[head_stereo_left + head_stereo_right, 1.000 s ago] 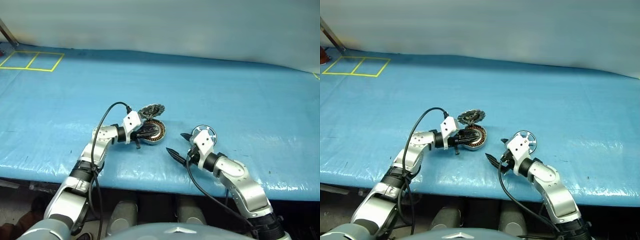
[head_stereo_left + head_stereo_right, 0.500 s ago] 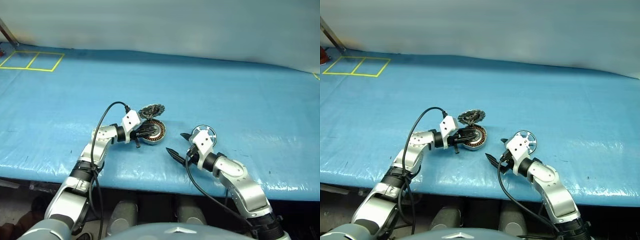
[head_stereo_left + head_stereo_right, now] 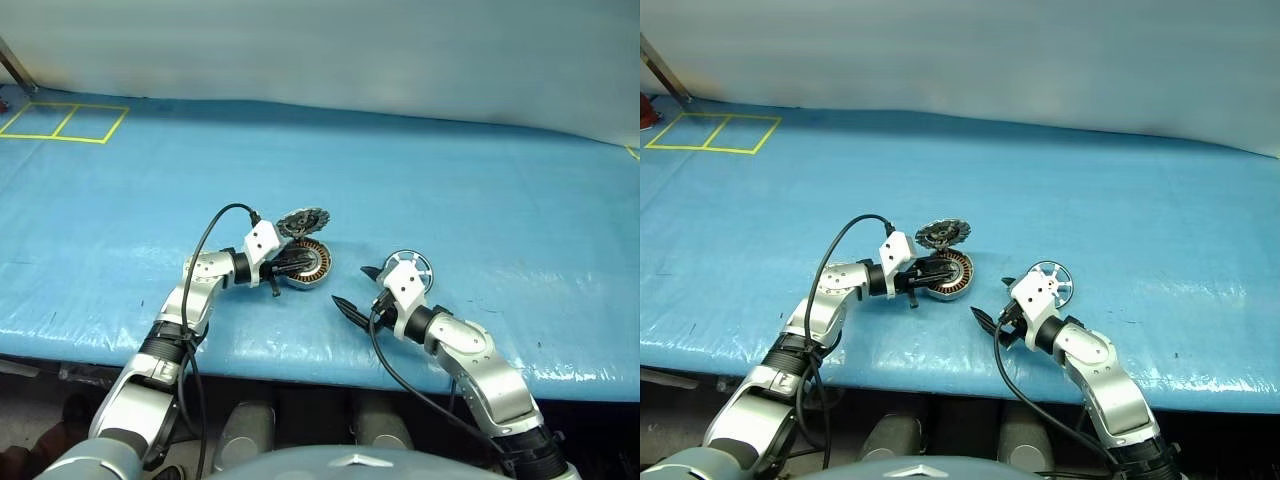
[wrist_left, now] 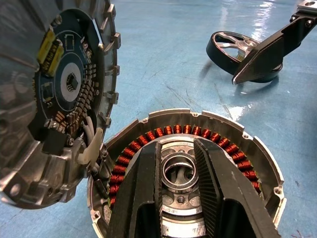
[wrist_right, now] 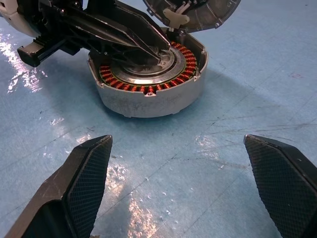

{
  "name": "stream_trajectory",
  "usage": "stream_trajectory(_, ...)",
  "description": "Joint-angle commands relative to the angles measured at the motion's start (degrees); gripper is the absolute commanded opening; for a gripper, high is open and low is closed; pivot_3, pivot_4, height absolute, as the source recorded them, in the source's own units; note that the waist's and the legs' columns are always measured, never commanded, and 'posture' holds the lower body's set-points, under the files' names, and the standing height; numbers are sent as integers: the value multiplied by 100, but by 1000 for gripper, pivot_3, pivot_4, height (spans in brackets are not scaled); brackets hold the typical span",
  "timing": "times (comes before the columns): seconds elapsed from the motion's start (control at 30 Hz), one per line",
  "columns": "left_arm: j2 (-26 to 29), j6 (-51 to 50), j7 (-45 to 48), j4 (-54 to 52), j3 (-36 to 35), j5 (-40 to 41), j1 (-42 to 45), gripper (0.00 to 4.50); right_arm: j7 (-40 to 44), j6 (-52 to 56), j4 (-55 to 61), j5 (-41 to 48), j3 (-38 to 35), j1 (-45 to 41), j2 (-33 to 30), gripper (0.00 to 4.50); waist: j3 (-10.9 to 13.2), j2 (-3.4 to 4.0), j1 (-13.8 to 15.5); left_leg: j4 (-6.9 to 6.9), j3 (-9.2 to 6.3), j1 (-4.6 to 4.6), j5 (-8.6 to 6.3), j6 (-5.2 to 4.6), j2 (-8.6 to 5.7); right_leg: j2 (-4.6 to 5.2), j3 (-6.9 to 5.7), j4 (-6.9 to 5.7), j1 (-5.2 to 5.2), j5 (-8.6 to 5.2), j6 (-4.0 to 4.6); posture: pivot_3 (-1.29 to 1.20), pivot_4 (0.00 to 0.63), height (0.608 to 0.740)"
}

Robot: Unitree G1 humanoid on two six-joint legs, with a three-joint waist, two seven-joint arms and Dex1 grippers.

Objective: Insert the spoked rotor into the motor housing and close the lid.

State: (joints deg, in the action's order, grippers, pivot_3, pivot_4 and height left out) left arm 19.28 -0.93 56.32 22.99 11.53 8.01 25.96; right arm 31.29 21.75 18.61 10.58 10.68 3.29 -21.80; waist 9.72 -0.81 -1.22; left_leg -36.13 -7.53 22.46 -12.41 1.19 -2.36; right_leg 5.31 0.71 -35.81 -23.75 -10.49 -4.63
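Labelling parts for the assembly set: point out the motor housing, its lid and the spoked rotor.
motor housing (image 5: 148,101), right wrist view, on its grey outer wall.
lid (image 4: 64,84), left wrist view, on the circuit board inside the raised lid.
spoked rotor (image 4: 221,53), left wrist view, on its dark rim.

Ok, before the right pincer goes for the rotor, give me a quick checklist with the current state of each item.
1. Lid open, clear of the cup: ok, it stands tilted up at the housing's edge.
2. Motor housing upright on the blue table, windings facing up: ok.
3. Housing centre free for the rotor: not ok, the left pincer sits inside it, fingers on either side of the centre ring.
4. Spoked rotor free on the table, out of the housing: ok.
5. Right pincer open and empty: ok.
6. Rotor lying flat: cannot tell.
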Motion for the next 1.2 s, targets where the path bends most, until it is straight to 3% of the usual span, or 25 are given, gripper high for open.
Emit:
stream_trajectory(0.03,-14,-4,-36,0,-113,63,9,2232,2,-91,168,-2,2,-30,19,4500,0,0,0,0,0,0,0,0,0,0,0,0,0,0,0,0,150,740)
stream_trajectory(0.27,0,164,-217,15,-91,-69,18,4476,-1,-113,144,-36,26,-28,36,4500,-1,0,-3,-2,0,-2,0,0,0,0,0,-2,1,0,0,0,150,740)
stream_trajectory(0.67,-40,-144,-2,-174,-122,302,-66,4476,54,-99,113,-57,42,-42,55,4500,-1,0,-12,-5,0,-3,0,0,0,0,1,-3,3,0,1,0,150,740)
stream_trajectory(0.77,-44,-217,54,-200,-125,354,-78,3887,63,-95,104,-57,49,-52,62,4500,-1,0,-12,-5,0,-3,0,0,0,0,1,-3,4,0,1,0,150,740)
stream_trajectory(1.0,-40,-281,137,-253,-146,356,-102,1593,59,-99,80,-79,56,-33,84,4500,-1,0,-4,-5,0,-3,0,0,0,0,1,-3,4,-3,6,0,150,740)
stream_trajectory(1.1,-62,-305,126,-266,-173,374,-104,1593,58,-103,69,-93,75,-22,94,4500,-1,0,0,-5,0,-3,0,0,-1,0,1,-2,4,-2,5,0,150,740)
stream_trajectory(1.2,-76,-294,83,-267,-187,388,-95,1074,60,-99,64,-107,91,-23,102,4500,0,0,2,-5,0,-3,0,0,0,0,1,-2,4,-2,4,0,150,740)
